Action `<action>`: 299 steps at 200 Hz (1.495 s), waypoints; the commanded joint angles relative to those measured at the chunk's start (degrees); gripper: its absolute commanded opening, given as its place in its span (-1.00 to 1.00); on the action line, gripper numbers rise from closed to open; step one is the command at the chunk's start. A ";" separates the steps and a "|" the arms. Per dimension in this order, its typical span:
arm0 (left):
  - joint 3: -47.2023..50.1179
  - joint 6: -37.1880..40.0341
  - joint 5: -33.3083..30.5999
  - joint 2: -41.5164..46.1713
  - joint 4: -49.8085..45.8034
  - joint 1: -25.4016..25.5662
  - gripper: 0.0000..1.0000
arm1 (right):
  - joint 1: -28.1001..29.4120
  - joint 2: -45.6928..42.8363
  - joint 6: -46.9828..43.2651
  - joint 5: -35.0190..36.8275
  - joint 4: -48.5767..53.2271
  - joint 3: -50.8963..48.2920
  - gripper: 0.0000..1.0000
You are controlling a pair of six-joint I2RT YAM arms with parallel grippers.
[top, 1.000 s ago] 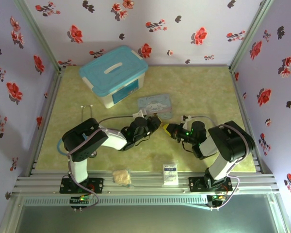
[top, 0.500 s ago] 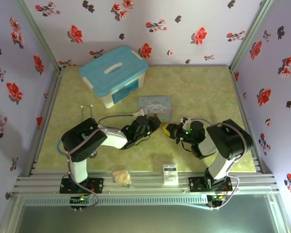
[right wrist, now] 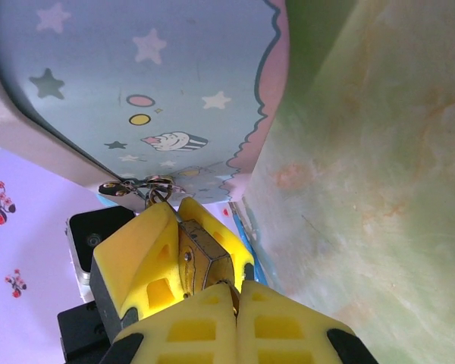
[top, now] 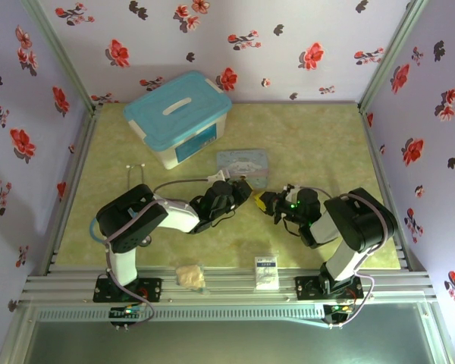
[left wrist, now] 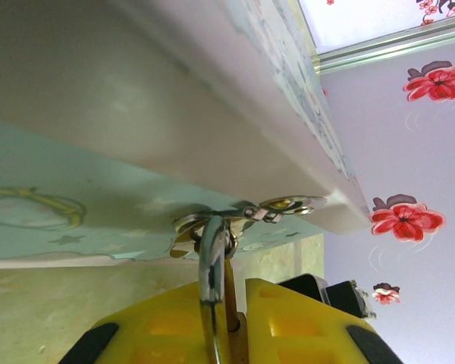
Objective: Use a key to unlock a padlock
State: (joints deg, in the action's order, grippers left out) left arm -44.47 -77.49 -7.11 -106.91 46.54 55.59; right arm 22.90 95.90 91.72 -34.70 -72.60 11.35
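Right jaws (right wrist: 229, 294) are clenched on the thin key, at the padlock's lower end, with the brass body jutting out ahead of them. The left jaws (left wrist: 224, 287) come in from the opposite side and are clamped shut too, apparently on that same lock, which from their camera reads as a bright bar edge-on between the yellow pads (left wrist: 159, 326). Just past both sets of tips hangs a small ring (left wrist: 226, 236). By it is the tin's metal latch, splayed to the right of the left jaws, right up by the edge of the pale blue tin (right wrist: 136, 68). Whether any key already sits in the keyway I can't tell, as the lock's ends are hidden. My read is that the lock is being steadied ahead of insertion. To do that well, the left jaws want a firm, square clamp so the body can't swivel. The right should keep hold of the key and line the blade up with the keyway before pushing, so the lock doesn't snag the tin. The padlock's long axis runs along the line of both jaws, with its ring end pointing off toward the tin and its other end by the tips of the right jaws. The key lies roughly along that line.
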 commanded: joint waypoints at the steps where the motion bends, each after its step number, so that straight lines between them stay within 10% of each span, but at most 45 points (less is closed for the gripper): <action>1: 0.40 -0.40 7.58 -0.01 3.30 2.87 -0.93 | 0.68 -1.41 -4.43 2.29 0.97 3.15 -0.95; 46: 1.08 1.37 5.75 1.20 -0.78 2.37 -0.93 | 1.96 -8.85 -19.68 6.05 24.88 3.98 -0.86; 90: 1.60 -0.29 5.62 -1.06 3.10 2.06 -0.98 | 2.77 -20.29 -33.00 10.69 49.94 7.68 -0.20; 138: 1.75 1.61 5.16 -0.35 0.61 1.93 -0.99 | 3.21 -26.09 -47.53 13.30 67.47 11.42 -0.33; 161: 0.69 3.69 5.96 0.54 -4.85 1.65 -0.98 | 7.99 -30.98 -60.84 26.70 79.00 13.86 -0.45; 218: 0.60 6.09 8.03 1.97 -9.53 0.83 -0.96 | 19.46 -31.91 -68.79 38.11 72.21 12.23 -0.42; 299: 0.96 4.29 11.71 1.90 -6.71 0.05 -0.96 | 23.33 -18.85 -70.23 35.00 58.20 12.83 -0.32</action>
State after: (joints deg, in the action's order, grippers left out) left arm -43.07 -73.30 1.76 -106.34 37.82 55.81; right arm 45.10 74.74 23.64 -1.10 -8.45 22.90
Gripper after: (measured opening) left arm 0.128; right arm 0.336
